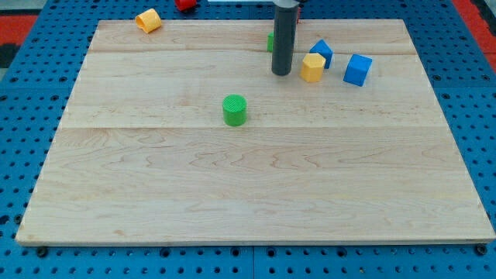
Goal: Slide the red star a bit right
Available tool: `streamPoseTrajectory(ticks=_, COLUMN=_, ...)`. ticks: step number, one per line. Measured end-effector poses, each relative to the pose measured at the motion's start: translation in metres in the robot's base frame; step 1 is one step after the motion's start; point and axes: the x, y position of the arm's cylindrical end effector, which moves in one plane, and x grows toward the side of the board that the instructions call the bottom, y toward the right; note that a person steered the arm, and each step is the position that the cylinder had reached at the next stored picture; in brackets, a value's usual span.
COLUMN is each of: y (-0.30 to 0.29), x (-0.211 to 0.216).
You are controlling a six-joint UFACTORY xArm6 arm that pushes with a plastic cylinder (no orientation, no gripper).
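Standing upright near the view's top, the dark rod comes down from the upper edge, and my tip [281, 74] rests on the wooden board [248, 186], just left of a yellow block [312, 67]. There are no fingers on this rod, so nothing is spread or pinched.

A blue block [322, 52] sits touching the yellow block on its upper right side, and a blue cube [357, 70] lies near them further to the view's right. A sliver of a green block [270, 42] peeks out from behind the rod on its left. A green cylinder [235, 110] stands alone, well apart, below and left of my tip. A second yellow block [148, 20] lies at the board's top left edge. A red block [185, 4] is cut off by the view's top; I cannot tell whether it is the star.
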Motion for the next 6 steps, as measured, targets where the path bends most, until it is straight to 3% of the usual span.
streamPoseTrajectory(ticks=1, y=-0.021, x=-0.039)
streamPoseTrajectory(ticks=2, y=-0.098, x=-0.050)
streamPoseTrajectory(ticks=3, y=-0.082, x=-0.103)
streamPoseTrajectory(ticks=5, y=-0.070, x=-0.109)
streamPoseTrajectory(ticks=6, y=-0.028, x=-0.107)
